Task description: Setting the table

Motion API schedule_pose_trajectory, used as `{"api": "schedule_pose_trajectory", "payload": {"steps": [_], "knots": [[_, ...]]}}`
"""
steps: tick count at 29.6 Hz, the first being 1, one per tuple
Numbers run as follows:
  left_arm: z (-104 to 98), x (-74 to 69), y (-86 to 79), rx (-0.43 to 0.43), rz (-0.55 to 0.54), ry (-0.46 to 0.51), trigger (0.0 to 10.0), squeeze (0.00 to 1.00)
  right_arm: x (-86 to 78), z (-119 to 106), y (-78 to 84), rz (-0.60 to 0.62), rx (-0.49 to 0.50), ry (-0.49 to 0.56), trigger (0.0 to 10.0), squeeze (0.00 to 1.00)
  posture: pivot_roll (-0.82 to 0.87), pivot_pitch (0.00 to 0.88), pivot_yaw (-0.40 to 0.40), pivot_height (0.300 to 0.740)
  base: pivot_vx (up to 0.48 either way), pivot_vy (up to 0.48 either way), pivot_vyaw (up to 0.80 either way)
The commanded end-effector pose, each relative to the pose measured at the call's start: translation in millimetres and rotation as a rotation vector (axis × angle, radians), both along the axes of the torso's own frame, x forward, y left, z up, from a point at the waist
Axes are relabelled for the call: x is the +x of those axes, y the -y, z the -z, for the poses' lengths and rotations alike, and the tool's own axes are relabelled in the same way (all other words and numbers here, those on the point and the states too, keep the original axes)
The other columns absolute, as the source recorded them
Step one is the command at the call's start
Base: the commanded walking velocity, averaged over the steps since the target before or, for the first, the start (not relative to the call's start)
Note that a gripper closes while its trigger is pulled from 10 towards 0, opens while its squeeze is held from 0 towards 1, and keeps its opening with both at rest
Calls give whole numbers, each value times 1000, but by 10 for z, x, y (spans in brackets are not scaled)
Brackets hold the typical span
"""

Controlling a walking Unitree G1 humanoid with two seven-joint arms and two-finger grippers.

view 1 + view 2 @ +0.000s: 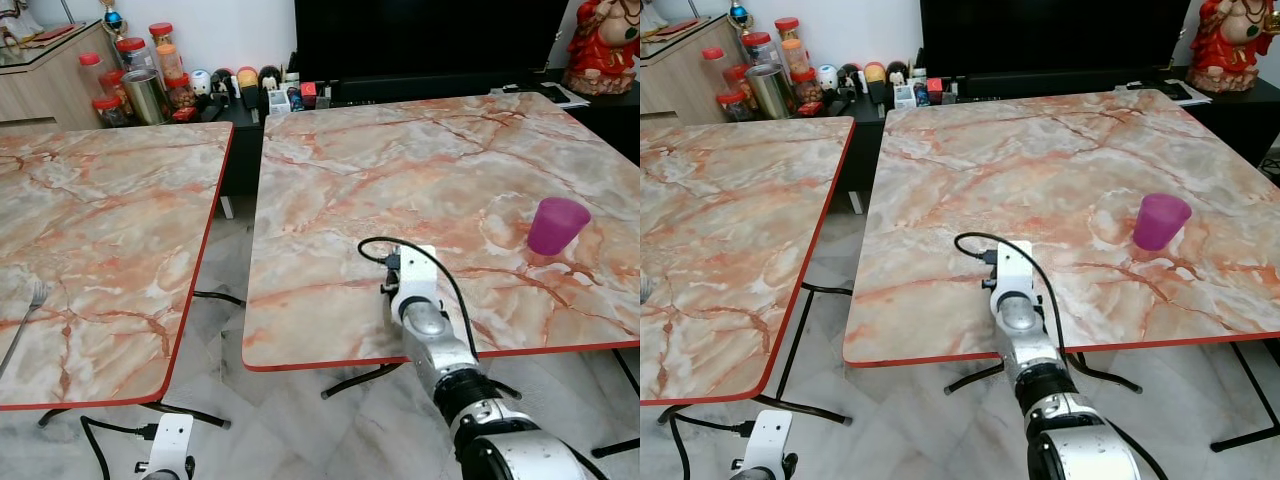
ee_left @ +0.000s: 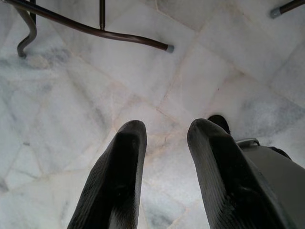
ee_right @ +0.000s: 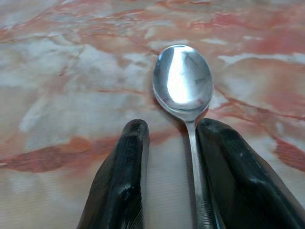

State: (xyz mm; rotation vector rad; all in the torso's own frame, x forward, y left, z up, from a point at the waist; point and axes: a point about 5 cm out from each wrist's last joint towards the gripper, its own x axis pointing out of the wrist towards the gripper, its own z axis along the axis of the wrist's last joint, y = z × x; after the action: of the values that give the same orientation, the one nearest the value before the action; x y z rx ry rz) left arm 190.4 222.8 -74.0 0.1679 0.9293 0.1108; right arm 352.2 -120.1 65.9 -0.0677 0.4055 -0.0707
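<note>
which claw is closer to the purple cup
Right. The right claw is over the same table as the purple cup, to the cup's left; the left claw hangs low above the floor.

cup [image 1: 556, 225] on right table [image 1: 420, 160], fork [image 1: 22, 325] on left table [image 1: 110, 220]

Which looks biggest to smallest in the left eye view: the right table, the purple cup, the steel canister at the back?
1. right table
2. purple cup
3. steel canister, close to the cup in apparent size; it stands farther away, so that order is unsure.

Both tables [image 1: 420, 140] wear pink-and-white marble veining with red edging — the floor [image 2: 71, 119] is pale grey marble. The cup [image 1: 556, 225] is magenta; the spoon [image 3: 183, 83] is shiny silver between black fingers [image 3: 119, 181].
</note>
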Motion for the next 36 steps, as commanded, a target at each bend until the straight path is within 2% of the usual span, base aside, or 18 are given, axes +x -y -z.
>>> {"api": "schedule_pose_trajectory", "payload": {"steps": [1,5,17,36], "knots": [[18,-40,-21,3,4,-23,10000,0,-21,31,-29,5,19,-15,10000,0,-29,29,53,736,0,0,0],[20,-31,3,-12,7,-24,10000,0,-33,43,-45,12,9,-17,10000,0,-28,28,49,736,0,0,0],[32,-39,40,-38,15,-27,10000,0,-10,-4,101,95,-12,9,10000,0,-28,28,48,736,0,0,0],[39,-46,47,-51,22,-42,10000,0,-36,44,68,84,-22,-17,10000,0,-29,24,49,736,0,0,0]]}}
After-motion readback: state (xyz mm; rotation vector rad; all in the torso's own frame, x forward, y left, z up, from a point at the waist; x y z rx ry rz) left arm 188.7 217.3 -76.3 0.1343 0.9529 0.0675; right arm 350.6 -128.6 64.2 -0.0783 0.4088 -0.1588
